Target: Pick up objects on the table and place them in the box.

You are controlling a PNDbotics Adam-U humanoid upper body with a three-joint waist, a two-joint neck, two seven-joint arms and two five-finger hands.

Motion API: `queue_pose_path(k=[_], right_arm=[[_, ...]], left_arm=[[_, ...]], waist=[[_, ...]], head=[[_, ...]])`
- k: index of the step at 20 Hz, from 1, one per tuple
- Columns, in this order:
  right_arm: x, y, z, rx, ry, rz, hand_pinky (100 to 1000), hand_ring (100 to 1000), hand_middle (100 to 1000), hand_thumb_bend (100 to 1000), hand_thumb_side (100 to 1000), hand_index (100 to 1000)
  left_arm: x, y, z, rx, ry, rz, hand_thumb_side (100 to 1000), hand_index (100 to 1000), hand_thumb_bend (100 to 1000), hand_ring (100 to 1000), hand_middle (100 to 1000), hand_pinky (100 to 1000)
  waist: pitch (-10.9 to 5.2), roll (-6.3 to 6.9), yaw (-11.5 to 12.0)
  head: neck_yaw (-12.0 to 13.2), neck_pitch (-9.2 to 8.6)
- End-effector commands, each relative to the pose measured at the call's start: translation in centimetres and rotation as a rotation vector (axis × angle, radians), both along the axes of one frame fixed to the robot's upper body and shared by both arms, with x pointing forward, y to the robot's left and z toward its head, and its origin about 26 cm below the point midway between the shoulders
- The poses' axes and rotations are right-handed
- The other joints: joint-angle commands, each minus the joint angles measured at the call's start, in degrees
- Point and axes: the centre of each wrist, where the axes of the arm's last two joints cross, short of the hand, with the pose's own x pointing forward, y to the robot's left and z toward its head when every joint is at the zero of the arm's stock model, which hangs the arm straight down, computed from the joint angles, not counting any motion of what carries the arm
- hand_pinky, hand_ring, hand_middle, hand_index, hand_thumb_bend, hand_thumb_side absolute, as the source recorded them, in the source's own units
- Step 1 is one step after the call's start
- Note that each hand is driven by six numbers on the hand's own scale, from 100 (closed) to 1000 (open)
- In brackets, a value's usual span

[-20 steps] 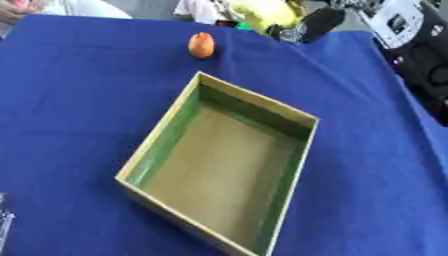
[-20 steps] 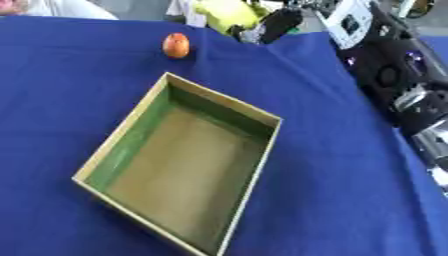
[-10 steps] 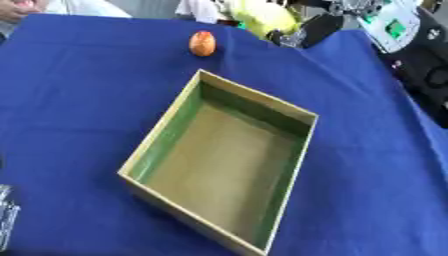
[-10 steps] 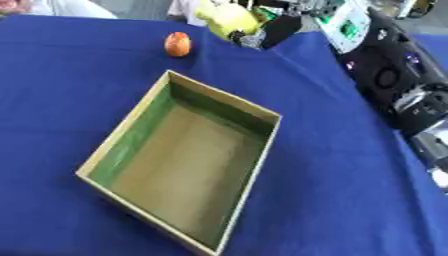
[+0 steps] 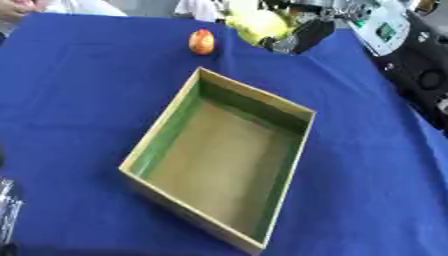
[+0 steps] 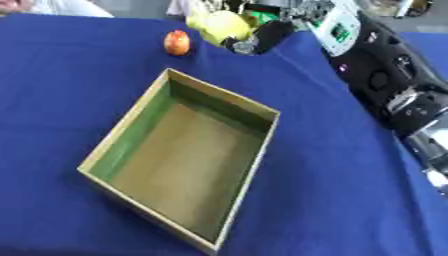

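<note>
An open cardboard box [image 5: 296, 150] with green inner walls and a tan floor lies askew in the middle of the blue table; nothing is inside it. A small orange-red fruit [image 5: 201, 41] sits on the cloth beyond the box's far corner. My right hand [image 5: 298, 38] is at the far edge, right of the fruit, its dark fingers curled round a yellow object [image 6: 224, 25]. The right arm [image 6: 394, 85] runs back along the right side. Only a silver sliver of my left hand [image 5: 7, 210] shows at the lower left edge.
The blue cloth [image 5: 79, 100] covers the whole table, with bare cloth left and right of the box. A person's light clothing [image 5: 83, 6] shows past the far edge.
My right hand, with the yellow object in it, has come a little nearer, toward the box's far corner. The fruit and the box lie where they were.
</note>
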Motion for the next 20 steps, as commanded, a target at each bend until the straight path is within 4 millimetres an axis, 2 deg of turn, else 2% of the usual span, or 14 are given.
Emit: queue_pose_path(k=[1,8,11,13,17,20], right_arm=[[-0.4,1.1,1.5,-0.244,-0.078,0.242,362,580,573,100,361,640],[-1.0,2.2,1.2,-0.248,-0.112,0.275,370,587,581,100,327,645],[-1.3,1.7,1.1,-0.258,-0.13,0.27,374,591,585,104,316,649],[-1.7,1.4,1.2,-0.255,-0.152,0.272,389,595,589,117,304,652],[-2.9,2.2,2.0,-0.221,-0.215,0.325,396,599,595,160,268,646],[-3.8,2.5,2.4,-0.18,-0.255,0.357,381,592,594,151,250,609]], left_arm=[[-0.2,0.5,0.6,0.021,-0.017,0.012,845,830,371,770,788,694],[-0.3,0.7,0.3,0.026,-0.006,0.019,847,830,368,770,789,694],[-0.3,0.9,0.3,0.033,-0.002,0.025,847,830,366,771,789,694],[-0.4,1.0,0.2,0.038,0.001,0.029,849,830,365,771,789,694],[-0.4,1.1,0.1,0.046,0.007,0.029,850,830,363,772,789,693],[-0.4,1.1,0.1,0.047,0.009,0.029,850,830,363,772,790,693]], waist=[[-1.34,0.09,-0.2],[-1.97,-0.34,-0.7],[-2.17,-0.61,-1.0],[-2.29,-0.81,-1.1],[-2.44,-1.03,-1.2],[-2.57,-1.07,-1.2]], head=[[0.3,0.55],[1.2,0.56],[1.9,0.56],[2.2,0.56],[2.4,0.56],[2.3,0.56]])
